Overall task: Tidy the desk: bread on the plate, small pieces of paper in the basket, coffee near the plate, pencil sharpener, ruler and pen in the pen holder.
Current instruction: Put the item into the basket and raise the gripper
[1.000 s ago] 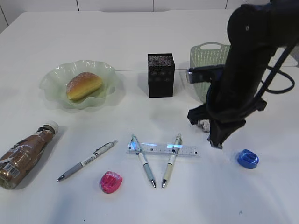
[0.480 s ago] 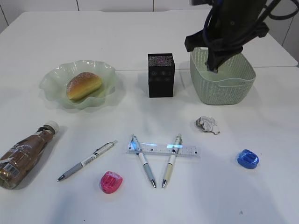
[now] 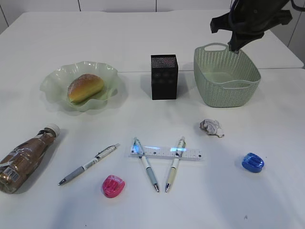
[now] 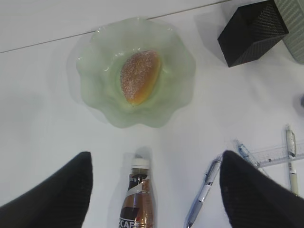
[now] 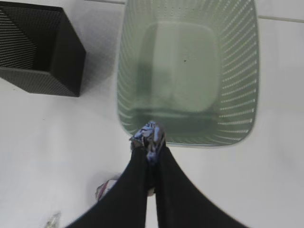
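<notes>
I had one crumpled paper ball point(image 5: 149, 135) pinched tight at the tips of the right gripper point(image 5: 148, 142), hanging high over the near rim of the green basket point(image 3: 227, 90), which sat toward the far right corner of the tabletop point(image 3: 143, 33). From the right wrist view the ball hung just short of the opening, so I judged the arm needed to travel farther over the basket floor, and lower, before letting go; dropped from there it could clip the rim and bounce out. The ball itself had no real long axis. The basket's longer side ran from the near edge toward the far edge, with its cut-out handle at the far end.

The second paper ball point(image 3: 211, 127) lay on the tabletop in front of the basket, near the clear ruler point(image 3: 166, 152), which rested across two pens. The black pen holder point(image 3: 164, 77) stood just left of the basket.

The left gripper point(image 4: 154, 190) hung wide open and empty above the coffee bottle point(image 4: 137, 202), which lay on its side near the left edge, cap toward the plate point(image 4: 95, 71) holding the bread point(image 4: 139, 82).
</notes>
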`<state>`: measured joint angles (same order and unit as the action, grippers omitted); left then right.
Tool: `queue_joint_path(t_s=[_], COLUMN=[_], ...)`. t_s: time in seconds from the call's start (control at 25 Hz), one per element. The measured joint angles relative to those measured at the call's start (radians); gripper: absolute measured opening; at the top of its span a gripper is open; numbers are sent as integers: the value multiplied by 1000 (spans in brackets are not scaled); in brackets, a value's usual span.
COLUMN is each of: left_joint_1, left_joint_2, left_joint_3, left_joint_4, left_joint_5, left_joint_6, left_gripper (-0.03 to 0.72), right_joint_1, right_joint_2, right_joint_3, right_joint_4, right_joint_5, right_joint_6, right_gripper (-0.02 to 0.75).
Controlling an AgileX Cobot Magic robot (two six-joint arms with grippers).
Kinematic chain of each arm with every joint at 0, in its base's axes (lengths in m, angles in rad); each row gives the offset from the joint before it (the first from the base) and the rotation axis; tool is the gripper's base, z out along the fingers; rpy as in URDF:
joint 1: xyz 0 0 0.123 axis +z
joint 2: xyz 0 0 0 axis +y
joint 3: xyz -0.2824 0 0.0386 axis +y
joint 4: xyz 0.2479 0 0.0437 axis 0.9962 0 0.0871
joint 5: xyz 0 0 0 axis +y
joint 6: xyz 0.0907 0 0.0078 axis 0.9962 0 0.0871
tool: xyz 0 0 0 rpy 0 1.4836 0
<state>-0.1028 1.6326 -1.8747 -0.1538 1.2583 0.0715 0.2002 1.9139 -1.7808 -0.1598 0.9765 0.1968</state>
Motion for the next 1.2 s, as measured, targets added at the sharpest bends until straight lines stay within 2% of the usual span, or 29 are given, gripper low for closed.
queue_joint_path(t_s=[0.28, 0.6, 0.92, 1.04, 1.2], left_joint_1=[0, 0, 0, 0, 0], left_joint_2=[0, 0, 0, 0, 0], left_joint_3=[0, 0, 0, 0, 0], left_joint_4=[21, 23, 23, 23, 23], left_joint_5=[0, 0, 0, 0, 0], left_joint_6=[0, 0, 0, 0, 0], left_gripper=[592, 592, 592, 592, 592], right_joint_1=[-22, -48, -83, -87, -88], right_joint_2=[123, 293, 360, 380, 384], right_joint_3=[-110, -300, -323, -323, -325], right_joint_4=[-74, -81, -81, -81, -78], right_joint_5=[-27, -25, -22, -22, -33], right_joint_6=[0, 2, 4, 4, 4], right_gripper=[29, 29, 31, 55, 157])
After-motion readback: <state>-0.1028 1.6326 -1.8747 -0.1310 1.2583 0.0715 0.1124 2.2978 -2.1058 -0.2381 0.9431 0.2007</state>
